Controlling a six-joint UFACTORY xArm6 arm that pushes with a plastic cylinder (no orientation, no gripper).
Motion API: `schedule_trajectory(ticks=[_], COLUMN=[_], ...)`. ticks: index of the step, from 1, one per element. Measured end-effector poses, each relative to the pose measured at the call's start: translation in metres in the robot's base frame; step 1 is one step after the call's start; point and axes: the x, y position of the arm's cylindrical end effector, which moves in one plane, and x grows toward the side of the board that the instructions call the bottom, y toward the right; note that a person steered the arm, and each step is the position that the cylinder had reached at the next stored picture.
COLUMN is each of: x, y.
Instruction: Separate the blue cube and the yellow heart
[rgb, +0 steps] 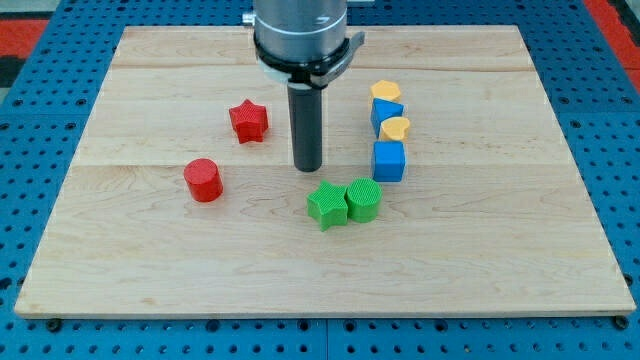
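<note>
A blue cube (389, 160) sits right of the board's middle. A yellow heart (395, 128) touches its upper side. Above the heart is a second blue block (385, 111), and a yellow hexagon-like block (386, 91) tops this column. My tip (308, 166) rests on the board, left of the blue cube by about a block's width and level with it, touching no block.
A green star (326, 205) and a green cylinder-like block (363, 200) sit side by side just below my tip. A red star (248, 121) and a red cylinder (203, 180) lie to the left. The wooden board (520, 250) lies on a blue pegboard.
</note>
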Motion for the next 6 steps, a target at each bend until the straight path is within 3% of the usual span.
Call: schedule_trajectory(ticks=[2,6], x=[-0.003,-0.005], y=[0.095,0.118])
